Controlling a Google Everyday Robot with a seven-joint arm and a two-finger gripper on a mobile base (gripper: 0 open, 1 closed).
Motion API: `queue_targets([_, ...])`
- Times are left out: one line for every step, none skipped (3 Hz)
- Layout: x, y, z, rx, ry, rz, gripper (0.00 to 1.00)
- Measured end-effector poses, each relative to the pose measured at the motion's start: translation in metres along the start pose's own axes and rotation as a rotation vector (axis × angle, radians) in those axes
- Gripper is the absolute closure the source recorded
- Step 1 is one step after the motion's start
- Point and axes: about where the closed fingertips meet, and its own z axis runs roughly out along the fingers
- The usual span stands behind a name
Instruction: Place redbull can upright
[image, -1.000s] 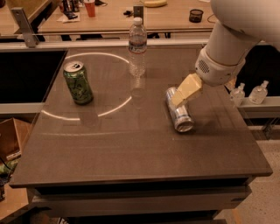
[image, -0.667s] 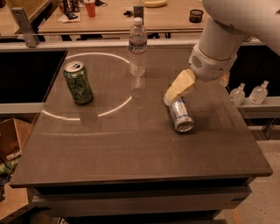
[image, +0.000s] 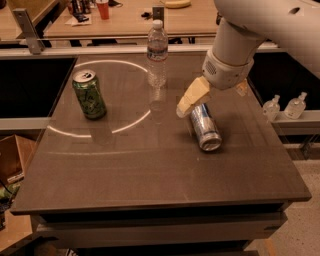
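The redbull can (image: 205, 128), slim and silver-blue, lies on its side on the dark table (image: 150, 170), right of centre, with its silver top facing the front edge. My gripper (image: 216, 96) hangs over the can's far end. Its cream fingers (image: 192, 98) are spread wider than the can and hold nothing. The white arm comes in from the upper right and hides the can's far end.
A wider green can (image: 89, 94) stands upright at the left. A clear water bottle (image: 157, 53) stands at the back centre. Two small bottles (image: 285, 106) sit on a ledge beyond the right edge. A wooden table with clutter lies behind.
My gripper has moved left and back, from above the can's middle to its far end. The can still lies in the same place.
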Motion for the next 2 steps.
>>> queue_targets([0.000, 0.001, 0.013, 0.040, 0.047, -0.013, 0.00])
queue_targets([0.004, -0.009, 0.025, 0.094, 0.107, -0.009, 0.00])
